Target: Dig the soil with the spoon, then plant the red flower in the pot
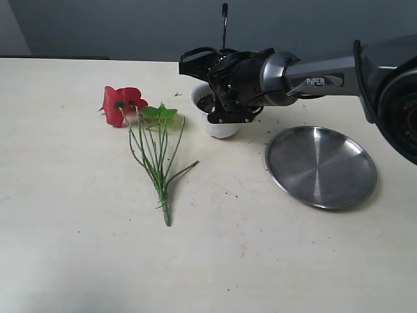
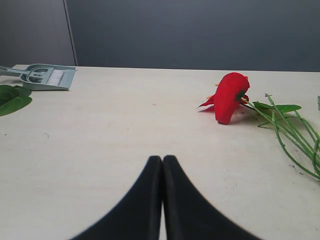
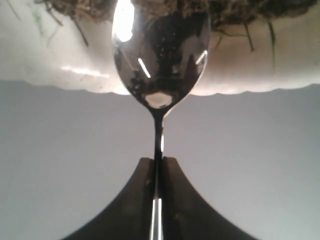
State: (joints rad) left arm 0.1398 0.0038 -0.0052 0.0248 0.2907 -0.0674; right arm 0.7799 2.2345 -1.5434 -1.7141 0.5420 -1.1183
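Observation:
The small white pot [image 1: 219, 126] stands at mid-table, with dark soil [image 1: 207, 102] showing inside its rim. My right gripper [image 1: 225, 98] hangs over the pot, shut on the spoon [image 1: 225, 23], whose thin handle sticks up above the wrist. In the right wrist view the shiny spoon [image 3: 160, 55] runs out from the right gripper [image 3: 158, 161], its bowl tip at the soil [image 3: 240, 10] inside the scalloped pot [image 3: 260, 65]. The red flower [image 1: 124, 104] lies flat left of the pot, stems toward the front. My left gripper [image 2: 162, 159] is shut and empty, low over the table, with the red flower [image 2: 230, 97] ahead of it.
A round steel plate [image 1: 320, 166] lies right of the pot, under the right arm. The table [image 1: 228, 193] in front of the pot is clear of soil. The left wrist view shows a grey-green dustpan [image 2: 47, 77] and a green leaf [image 2: 12, 100] far off on the tabletop.

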